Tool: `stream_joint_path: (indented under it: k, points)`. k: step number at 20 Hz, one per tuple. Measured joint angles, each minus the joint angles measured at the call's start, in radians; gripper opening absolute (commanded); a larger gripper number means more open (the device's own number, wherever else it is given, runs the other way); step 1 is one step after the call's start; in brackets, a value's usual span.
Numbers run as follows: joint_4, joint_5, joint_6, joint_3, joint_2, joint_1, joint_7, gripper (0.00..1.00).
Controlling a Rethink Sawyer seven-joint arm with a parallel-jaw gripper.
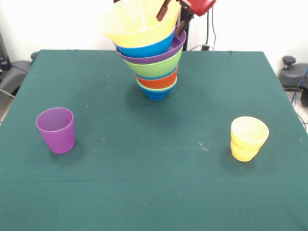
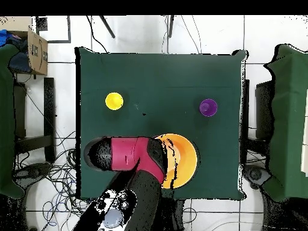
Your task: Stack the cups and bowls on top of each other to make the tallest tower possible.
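The tower (image 1: 155, 62) of nested bowls leans at the far middle of the table, a small dark blue bowl (image 1: 157, 94) lowest and a large orange-yellow bowl (image 1: 134, 24) on top. My gripper (image 1: 167, 26) is open astride that top bowl's right rim, one finger (image 1: 163, 10) inside and the other outside. From overhead the orange bowl (image 2: 182, 159) shows beside my arm (image 2: 129, 155), which hides the gripper. The purple cup (image 1: 56, 130) (image 2: 208, 107) stands upright near left, the yellow cup (image 1: 248, 138) (image 2: 114, 101) upright near right, both far from the gripper.
The green cloth-covered table (image 1: 154, 192) carries only the tower and two cups. Overhead, a cardboard box (image 2: 36, 51) sits off the table's corner and cables lie on the floor around it.
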Motion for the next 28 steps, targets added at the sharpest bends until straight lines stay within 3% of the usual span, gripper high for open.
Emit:
stream_joint_path:
  k: [18, 28]
  points:
    - [0.0, 0.0, 0.0, -0.002, -0.003, 0.005, 0.0, 1.0]
    - [0.002, 0.0, 0.0, 0.014, -0.063, -0.039, 0.0, 1.0]
